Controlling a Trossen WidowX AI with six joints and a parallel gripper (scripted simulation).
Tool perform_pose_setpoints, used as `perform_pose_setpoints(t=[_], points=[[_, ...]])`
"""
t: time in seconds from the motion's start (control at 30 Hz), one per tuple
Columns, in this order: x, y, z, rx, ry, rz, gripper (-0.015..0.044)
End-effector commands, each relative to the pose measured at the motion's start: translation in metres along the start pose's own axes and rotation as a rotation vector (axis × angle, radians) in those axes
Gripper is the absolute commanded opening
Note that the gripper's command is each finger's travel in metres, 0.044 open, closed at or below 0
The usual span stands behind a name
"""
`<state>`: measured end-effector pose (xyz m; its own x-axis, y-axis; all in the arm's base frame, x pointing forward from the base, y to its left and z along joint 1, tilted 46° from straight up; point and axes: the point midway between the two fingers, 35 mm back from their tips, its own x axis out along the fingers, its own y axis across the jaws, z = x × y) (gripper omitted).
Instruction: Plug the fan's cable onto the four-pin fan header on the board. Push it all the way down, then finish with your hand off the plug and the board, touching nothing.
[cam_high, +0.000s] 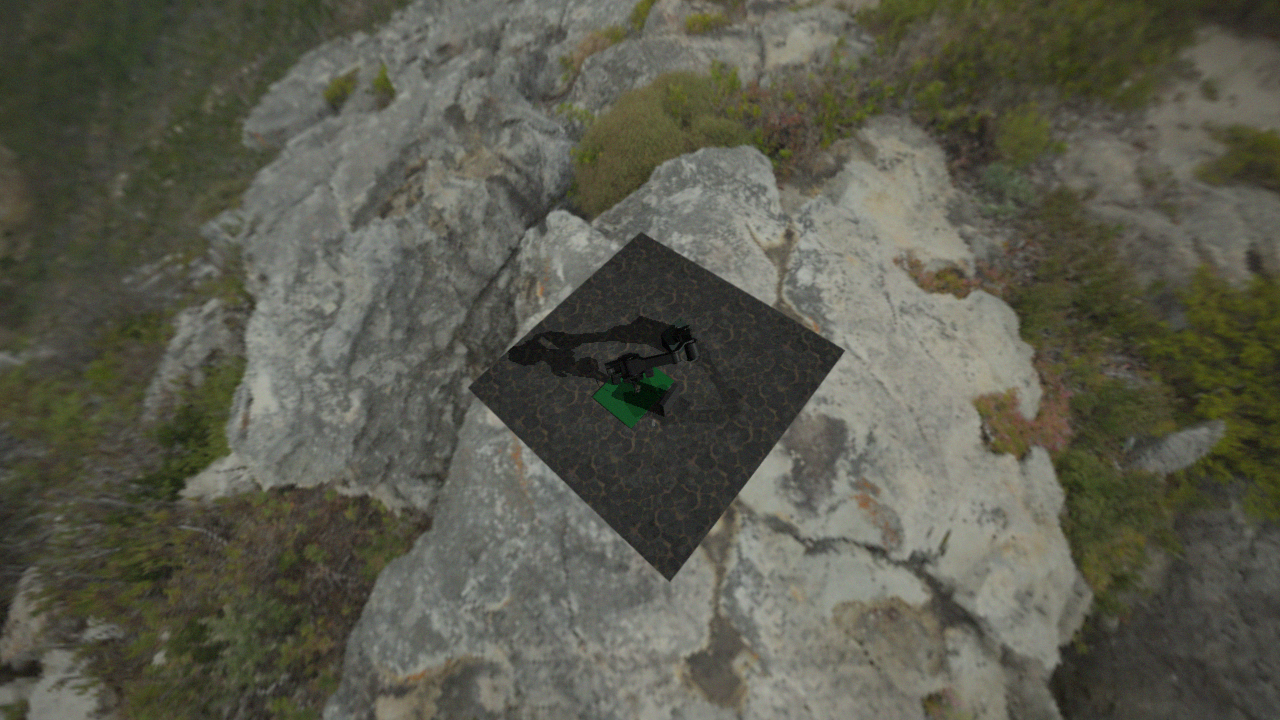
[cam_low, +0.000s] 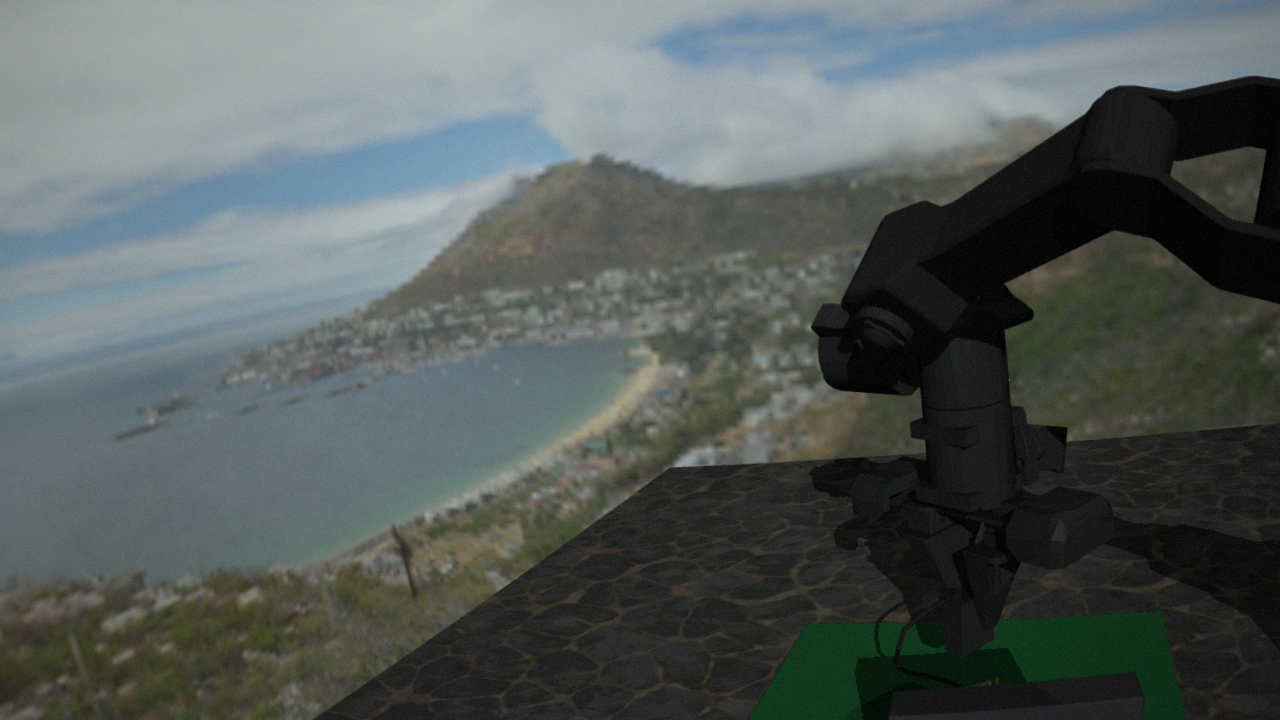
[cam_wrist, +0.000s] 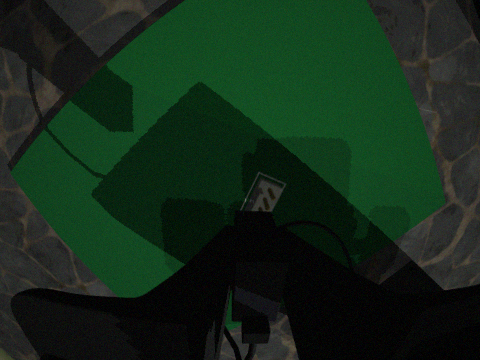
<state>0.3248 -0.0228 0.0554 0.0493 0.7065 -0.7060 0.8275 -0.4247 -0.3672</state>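
Note:
My gripper (cam_high: 637, 386) (cam_low: 966, 637) (cam_wrist: 254, 235) points down over the green board (cam_high: 630, 418) (cam_low: 1096, 640) (cam_wrist: 300, 60). It is shut on the fan plug (cam_wrist: 257, 300), a small dark block between the fingers in the wrist view. The fingers mostly hide the plug in the top and exterior views. The four-pin header (cam_wrist: 265, 194) (cam_low: 987, 682) is a pale shell with gold pins. It shows just past my fingertips in the wrist view, its near end hidden by them. The plug is off the header, above the board. The dark cable (cam_low: 898, 637) (cam_wrist: 233, 345) trails from the plug.
A long dark block (cam_low: 1020, 700) stands in front of the header in the exterior view. The board lies on a dark stone-patterned table top (cam_high: 680, 492) (cam_low: 572, 626). The arm's shadows fall across the board and header. Everything is dimly lit.

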Motion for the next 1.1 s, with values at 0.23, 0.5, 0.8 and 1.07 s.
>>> perform_pose_setpoints(t=[0.23,0.5,0.8,1.07], points=[[0.0026,-0.0102,-0.0078,0.356,0.004,-0.009,0.0],[0.0027,-0.0103,-0.0079,0.36,0.004,-0.009,0.0],[0.0006,-0.0134,-0.0021,0.374,0.003,-0.009,0.0],[0.0006,-0.0146,0.0009,0.374,0.003,-0.01,0.0]])
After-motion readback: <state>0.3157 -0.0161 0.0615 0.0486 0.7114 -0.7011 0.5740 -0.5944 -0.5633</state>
